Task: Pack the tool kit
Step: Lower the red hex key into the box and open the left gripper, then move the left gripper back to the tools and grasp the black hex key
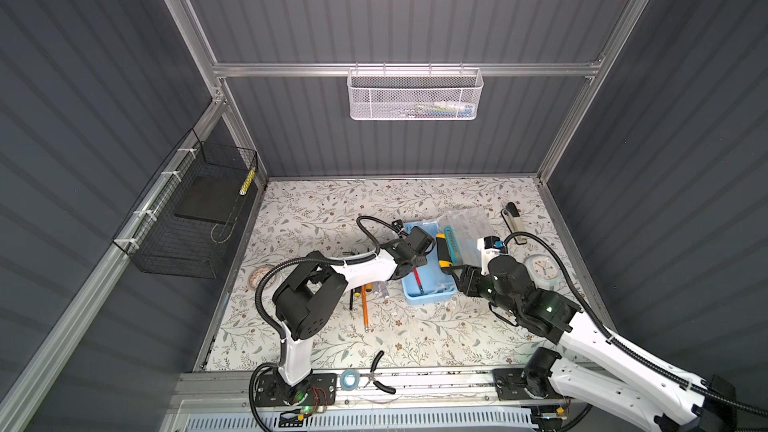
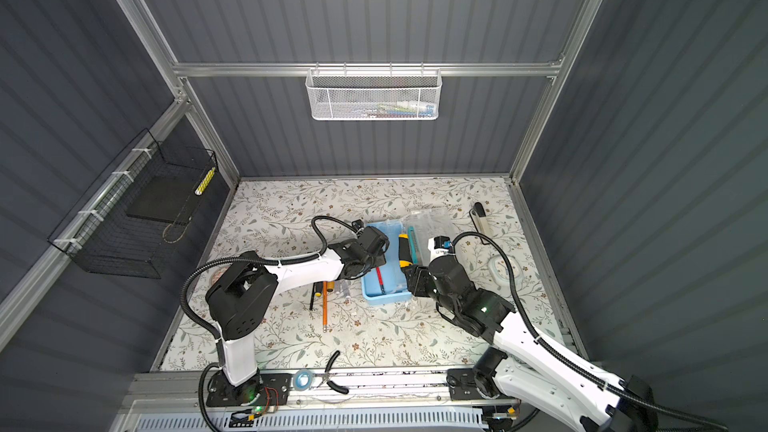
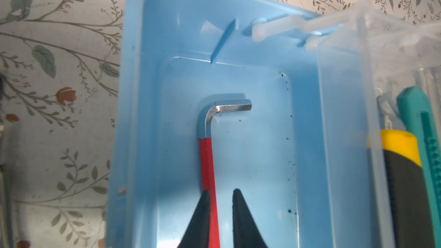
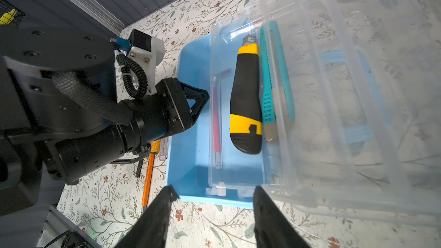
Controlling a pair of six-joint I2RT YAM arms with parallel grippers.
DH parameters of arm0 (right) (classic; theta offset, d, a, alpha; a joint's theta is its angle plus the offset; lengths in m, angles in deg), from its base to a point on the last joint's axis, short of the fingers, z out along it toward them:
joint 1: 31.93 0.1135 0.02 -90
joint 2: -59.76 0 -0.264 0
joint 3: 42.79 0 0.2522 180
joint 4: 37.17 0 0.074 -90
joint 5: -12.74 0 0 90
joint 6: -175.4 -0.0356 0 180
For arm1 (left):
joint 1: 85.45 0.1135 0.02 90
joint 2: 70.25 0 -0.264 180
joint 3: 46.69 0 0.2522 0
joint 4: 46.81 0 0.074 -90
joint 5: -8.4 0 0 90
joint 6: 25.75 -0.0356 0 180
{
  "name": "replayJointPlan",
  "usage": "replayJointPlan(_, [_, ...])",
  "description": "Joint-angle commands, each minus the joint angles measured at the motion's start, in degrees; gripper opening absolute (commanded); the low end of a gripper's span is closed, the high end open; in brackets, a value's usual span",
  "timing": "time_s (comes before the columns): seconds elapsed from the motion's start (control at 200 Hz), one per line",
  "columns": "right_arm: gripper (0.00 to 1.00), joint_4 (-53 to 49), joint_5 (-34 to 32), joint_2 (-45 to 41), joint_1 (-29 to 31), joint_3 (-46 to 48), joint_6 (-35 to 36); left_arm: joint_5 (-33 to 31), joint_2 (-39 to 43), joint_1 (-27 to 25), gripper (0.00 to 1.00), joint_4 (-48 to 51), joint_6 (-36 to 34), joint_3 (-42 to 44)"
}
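Observation:
The open blue tool box (image 1: 428,297) (image 2: 384,299) sits mid-table, its clear lid (image 1: 467,222) folded back. A red-sleeved hex key (image 3: 207,158) (image 1: 418,280) lies on the box floor. My left gripper (image 3: 221,190) (image 1: 409,257) hangs inside the box, open a little. The key rests against one fingertip (image 3: 205,196), with a gap to the other. A yellow-and-black utility knife (image 4: 245,96) (image 1: 442,251) and a teal cutter (image 4: 268,96) lie in the clear tray (image 4: 238,180). My right gripper (image 4: 214,188) (image 1: 453,272) stands open and empty at the box's near end.
An orange screwdriver (image 1: 365,305) and small dark tools (image 1: 351,299) lie left of the box. Pliers (image 1: 380,371) and a tape roll (image 1: 349,378) sit at the front rail. A white clock (image 1: 542,270) and a black-handled tool (image 1: 513,218) lie on the right.

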Motion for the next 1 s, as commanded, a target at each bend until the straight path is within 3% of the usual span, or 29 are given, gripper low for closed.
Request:
replayJointPlan(0.0, [0.55,0.13,0.75,0.09,-0.18,-0.78,0.6,-0.34,1.18,-0.38,0.21,-0.25,-2.48,-0.7])
replayJointPlan(0.13, [0.54,-1.23,1.54,0.09,-0.18,-3.15,2.55,-1.61,6.26,-0.4,0.27,-0.92,-7.26,0.46])
replayJointPlan(0.375, [0.54,-1.5,3.46,0.84,0.72,-5.99,4.14,-6.22,19.17,0.19,0.48,2.24,-14.17,6.92])
replayJointPlan(0.685, [0.51,2.9,2.44,7.59,7.68,-6.47,2.9,-2.29,29.85,11.32,0.49,6.27,-17.27,19.79])
replayJointPlan(0.995, [0.51,7.12,4.25,13.45,9.35,-5.67,0.51,-0.44,28.59,17.06,0.44,2.74,-21.01,26.07])
